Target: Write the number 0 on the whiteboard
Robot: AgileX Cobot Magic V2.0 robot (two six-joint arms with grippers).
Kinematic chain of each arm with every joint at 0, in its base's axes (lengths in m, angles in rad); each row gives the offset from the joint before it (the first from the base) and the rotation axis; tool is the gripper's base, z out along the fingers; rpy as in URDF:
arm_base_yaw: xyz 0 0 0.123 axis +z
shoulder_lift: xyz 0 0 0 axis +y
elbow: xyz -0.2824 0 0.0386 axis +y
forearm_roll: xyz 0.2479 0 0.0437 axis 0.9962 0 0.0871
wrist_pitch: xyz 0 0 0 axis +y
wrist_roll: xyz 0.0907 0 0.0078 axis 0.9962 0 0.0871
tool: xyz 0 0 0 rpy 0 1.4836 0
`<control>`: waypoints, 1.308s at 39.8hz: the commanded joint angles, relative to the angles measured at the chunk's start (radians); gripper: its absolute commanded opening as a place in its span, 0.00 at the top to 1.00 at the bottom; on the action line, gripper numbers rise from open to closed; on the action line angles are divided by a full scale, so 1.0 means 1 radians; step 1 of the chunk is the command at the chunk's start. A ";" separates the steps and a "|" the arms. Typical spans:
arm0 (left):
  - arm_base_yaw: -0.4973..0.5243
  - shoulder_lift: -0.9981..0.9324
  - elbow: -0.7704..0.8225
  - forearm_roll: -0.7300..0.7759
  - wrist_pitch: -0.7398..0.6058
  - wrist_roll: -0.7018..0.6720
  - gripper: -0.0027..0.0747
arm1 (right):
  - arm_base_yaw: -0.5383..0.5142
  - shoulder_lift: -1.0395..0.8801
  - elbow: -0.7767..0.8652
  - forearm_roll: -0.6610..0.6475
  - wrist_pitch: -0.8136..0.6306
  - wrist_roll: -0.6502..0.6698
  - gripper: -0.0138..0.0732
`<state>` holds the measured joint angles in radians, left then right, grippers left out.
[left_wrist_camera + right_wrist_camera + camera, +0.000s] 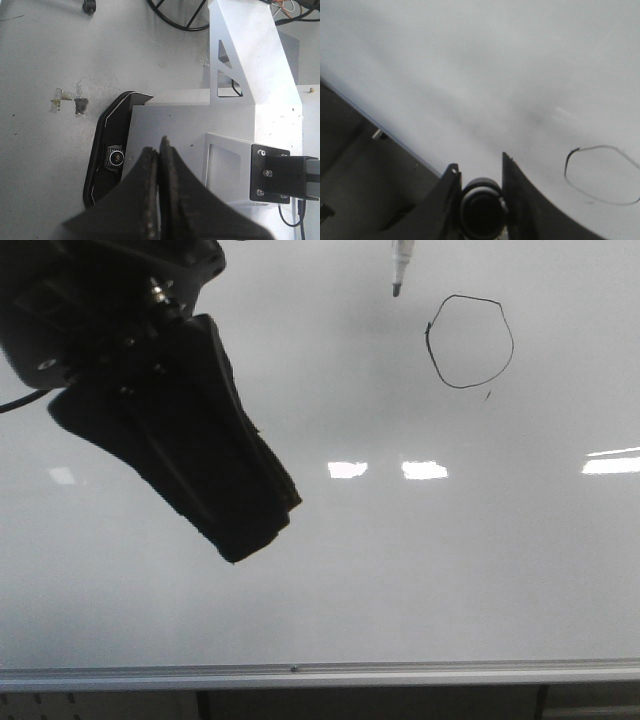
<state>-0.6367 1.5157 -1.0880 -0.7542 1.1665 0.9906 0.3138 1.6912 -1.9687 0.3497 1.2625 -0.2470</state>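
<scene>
The whiteboard (420, 570) fills the front view, glossy white-grey with bright reflections. The number 0 (470, 342) is a thin black closed loop at its upper right, also in the right wrist view (602, 175). A white marker (399, 264) points its grey tip down at the top, left of the loop and well above the board surface. My right gripper (478, 162) is shut on the marker's round black end (481, 209); it is out of the front view. My left gripper (245, 545) hangs dark over the board's left half, shut and empty (159, 146).
A short dark tick mark (487, 395) lies just below the loop. A silver edge rail (300, 672) runs along the board's near side, also in the right wrist view (395, 137). The left wrist view shows a white metal frame (250, 60) and grey floor (45, 60).
</scene>
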 commanded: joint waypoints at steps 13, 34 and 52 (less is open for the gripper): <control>-0.006 -0.041 -0.031 -0.166 -0.075 0.001 0.33 | -0.005 -0.398 0.667 0.264 -0.026 -0.184 0.92; -0.006 -0.041 -0.031 -0.301 0.013 0.053 0.29 | -0.005 -0.441 0.899 0.732 -0.168 -0.478 0.92; -0.006 -0.041 -0.031 -0.301 0.019 0.053 0.85 | -0.005 -0.441 0.899 0.742 -0.138 -0.489 0.92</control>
<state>-0.6367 1.5157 -1.0880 -0.9879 1.1631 1.0412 0.3138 1.2796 -1.0485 1.0249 1.1194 -0.7165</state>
